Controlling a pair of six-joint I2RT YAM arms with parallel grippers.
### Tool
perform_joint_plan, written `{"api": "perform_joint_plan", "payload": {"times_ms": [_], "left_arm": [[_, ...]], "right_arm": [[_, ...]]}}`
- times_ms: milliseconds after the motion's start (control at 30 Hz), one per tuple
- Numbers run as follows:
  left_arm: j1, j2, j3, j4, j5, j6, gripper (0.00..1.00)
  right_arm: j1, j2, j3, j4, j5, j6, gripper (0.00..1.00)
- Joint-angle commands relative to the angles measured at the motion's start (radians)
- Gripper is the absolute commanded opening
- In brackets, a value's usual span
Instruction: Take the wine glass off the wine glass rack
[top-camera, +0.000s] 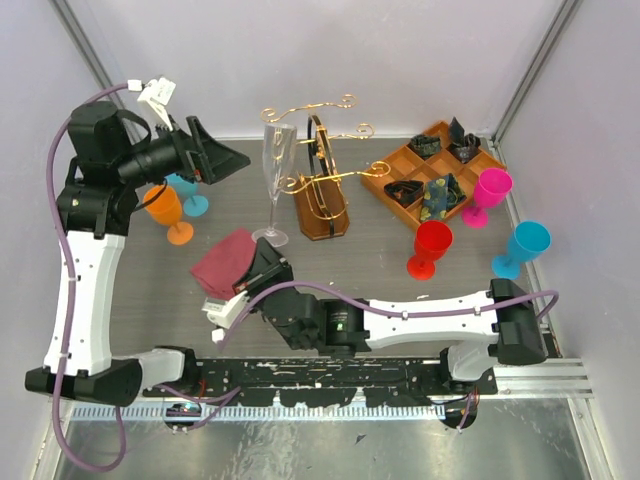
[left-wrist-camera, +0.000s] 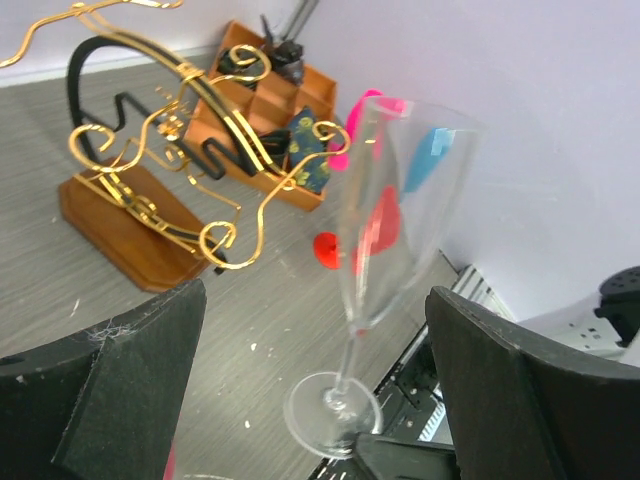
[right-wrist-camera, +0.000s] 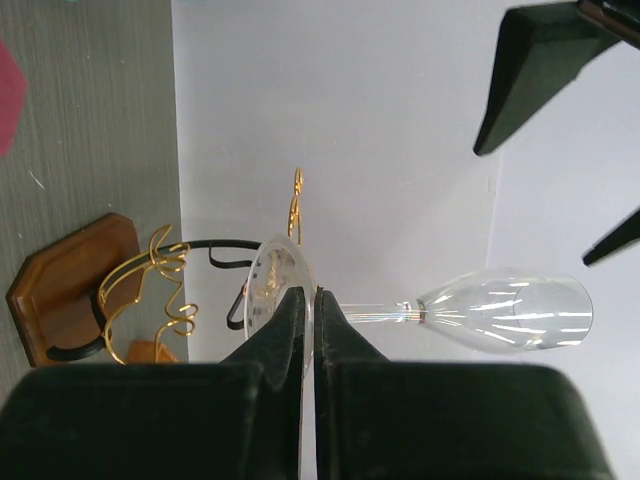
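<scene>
The clear wine glass (top-camera: 276, 160) stands upright just left of the wine glass rack (top-camera: 322, 190), apart from its gold wire arms, with its foot held well above the table. My right gripper (top-camera: 268, 250) is shut on the rim of that foot; in the right wrist view the gripper (right-wrist-camera: 313, 300) pinches the disc edge-on, with the wine glass bowl (right-wrist-camera: 510, 312) beyond. My left gripper (top-camera: 225, 155) hangs wide open to the left of the bowl without touching it. In the left wrist view the wine glass (left-wrist-camera: 385, 210) shows ahead between the left gripper's (left-wrist-camera: 315, 330) fingers, with the rack (left-wrist-camera: 150, 190) behind.
A compartmented wooden tray (top-camera: 400, 170) sits at the back right. Plastic goblets stand around: orange (top-camera: 165, 205) and teal (top-camera: 187, 190) at the left, magenta (top-camera: 490, 190), red (top-camera: 432, 245) and blue (top-camera: 525, 245) at the right. A maroon cloth (top-camera: 225, 260) lies by the right gripper.
</scene>
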Motion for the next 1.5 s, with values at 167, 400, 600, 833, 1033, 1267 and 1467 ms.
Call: {"api": "perform_joint_plan", "payload": {"times_ms": [167, 400, 600, 833, 1033, 1267, 1467], "left_arm": [[-0.042, -0.012, -0.044, 0.107, 0.127, -0.021, 0.98], [-0.093, 0.056, -0.001, 0.016, 0.059, 0.069, 0.98], [-0.100, 0.089, 0.056, -0.021, 0.004, 0.099, 0.98], [-0.099, 0.102, 0.103, -0.031, -0.046, 0.104, 0.98], [-0.099, 0.108, 0.124, -0.038, -0.098, 0.112, 0.99], [-0.099, 0.138, 0.112, -0.038, -0.058, 0.110, 0.69], [-0.100, 0.125, 0.095, -0.042, -0.114, 0.140, 0.52]], "right_arm": [[0.007, 0.035, 0.102, 0.043, -0.084, -0.039, 0.01], [0.013, 0.056, 0.126, 0.034, -0.115, -0.048, 0.01], [0.019, 0.061, 0.112, 0.028, -0.125, -0.044, 0.01], [0.021, 0.051, 0.102, 0.001, -0.126, -0.021, 0.01], [0.021, 0.049, 0.094, -0.014, -0.127, 0.000, 0.01], [0.022, 0.051, 0.081, -0.004, -0.133, 0.007, 0.01], [0.022, 0.070, 0.096, 0.035, -0.043, 0.018, 0.42]]}}
